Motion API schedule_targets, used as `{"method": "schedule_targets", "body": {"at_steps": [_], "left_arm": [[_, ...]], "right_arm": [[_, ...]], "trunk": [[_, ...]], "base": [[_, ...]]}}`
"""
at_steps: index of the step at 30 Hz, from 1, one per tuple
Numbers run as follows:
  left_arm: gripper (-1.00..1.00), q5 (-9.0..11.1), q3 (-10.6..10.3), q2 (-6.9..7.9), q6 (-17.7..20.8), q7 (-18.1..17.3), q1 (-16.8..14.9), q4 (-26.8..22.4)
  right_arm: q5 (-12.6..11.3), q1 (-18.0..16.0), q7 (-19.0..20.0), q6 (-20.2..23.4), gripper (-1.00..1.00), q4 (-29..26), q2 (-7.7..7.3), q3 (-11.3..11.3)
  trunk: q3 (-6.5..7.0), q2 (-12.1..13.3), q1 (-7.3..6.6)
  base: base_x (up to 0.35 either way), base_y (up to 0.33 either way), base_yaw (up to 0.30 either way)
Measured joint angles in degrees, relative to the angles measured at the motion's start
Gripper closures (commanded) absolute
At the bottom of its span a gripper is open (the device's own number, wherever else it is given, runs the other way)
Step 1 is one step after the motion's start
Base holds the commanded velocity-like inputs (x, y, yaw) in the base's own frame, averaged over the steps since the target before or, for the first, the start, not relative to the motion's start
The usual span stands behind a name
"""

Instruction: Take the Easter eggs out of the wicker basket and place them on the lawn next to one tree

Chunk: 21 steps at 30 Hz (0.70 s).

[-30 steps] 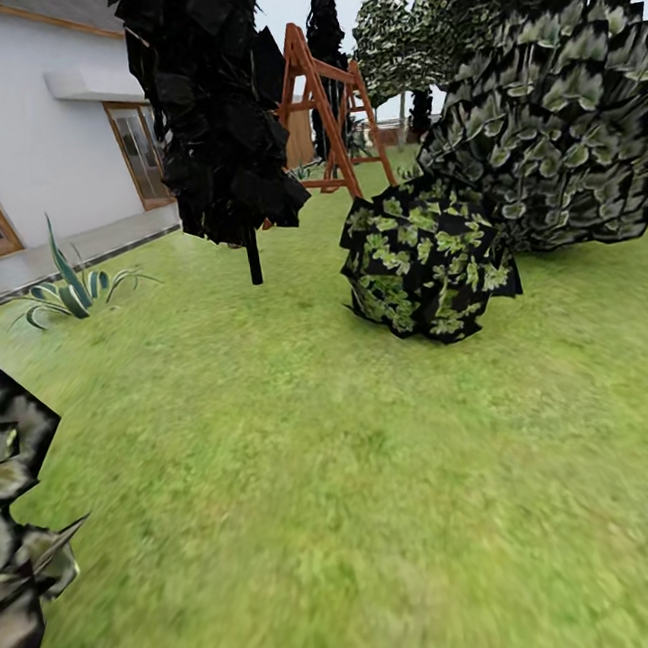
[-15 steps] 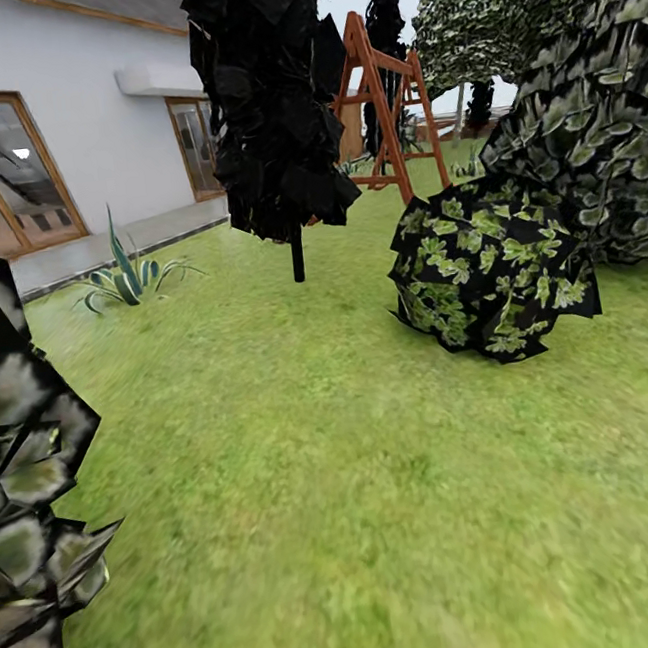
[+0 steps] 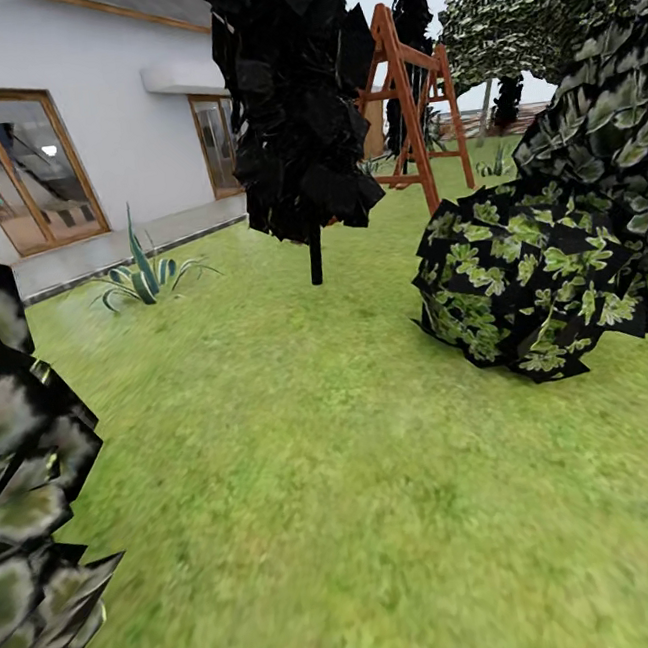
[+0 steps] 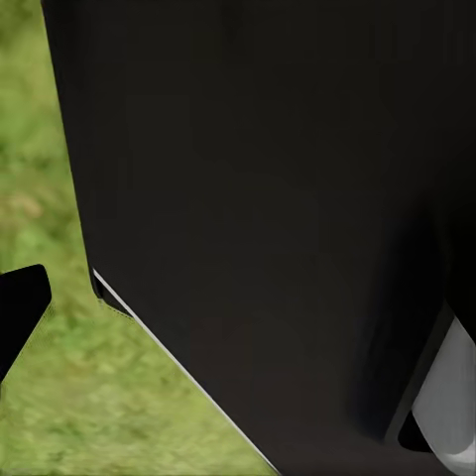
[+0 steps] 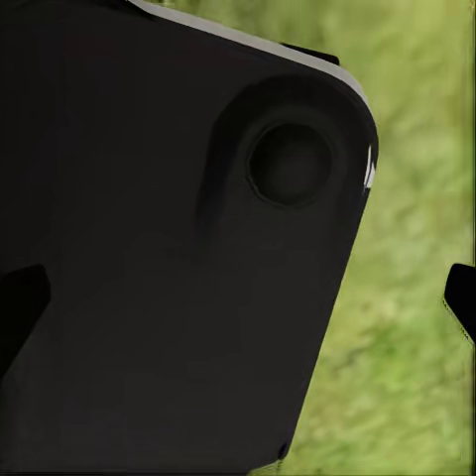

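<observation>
Looking out from the head camera, we've got the lawn [image 3: 312, 486] spreading wide and green, with yellowish patches across it. One black-leaved tree [image 3: 293, 96] on a thin dark trunk stands ahead at centre. To its right sits one low bush [image 3: 530, 280] with bright green leaves on black, and behind that a bigger mass of grey-green foliage [image 3: 609, 130]. One orange wooden A-frame [image 3: 420, 102] rises between tree and bush, farther back. Off to the left, one striped agave plant [image 3: 142, 274] near the paved strip [image 3: 104, 250] along the white house [image 3: 87, 99], which shows two framed glass openings. More dark grey-green leaves [image 3: 24, 469] crowd the near left edge.

Over to the left wrist view: a big black robot body panel [image 4: 268, 218], grass [image 4: 59, 397] beside it, and one dark fingertip [image 4: 18, 307] at the edge. I cannot tell how wide that pincer stands.

Right wrist view now: another black panel [image 5: 169, 248] with one round recess, grass [image 5: 416, 297] alongside, and two dark fingertips [image 5: 20, 307] at opposite edges, so this pincer is spread wide with nothing in it.
</observation>
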Motion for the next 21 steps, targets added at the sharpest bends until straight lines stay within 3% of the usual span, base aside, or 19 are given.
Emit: {"method": "schedule_targets", "body": {"at_steps": [21], "left_arm": [[-1.0, 0.0, 0.01, -0.04, -0.02, 0.0, 0.0, -0.03]], "right_arm": [[-0.1, 0.0, 0.21, -0.03, -1.0, 0.09, 0.01, 0.04]], "trunk": [[0.0, 0.0, 0.0]], "base": [[0.34, 0.0, 0.0]]}}
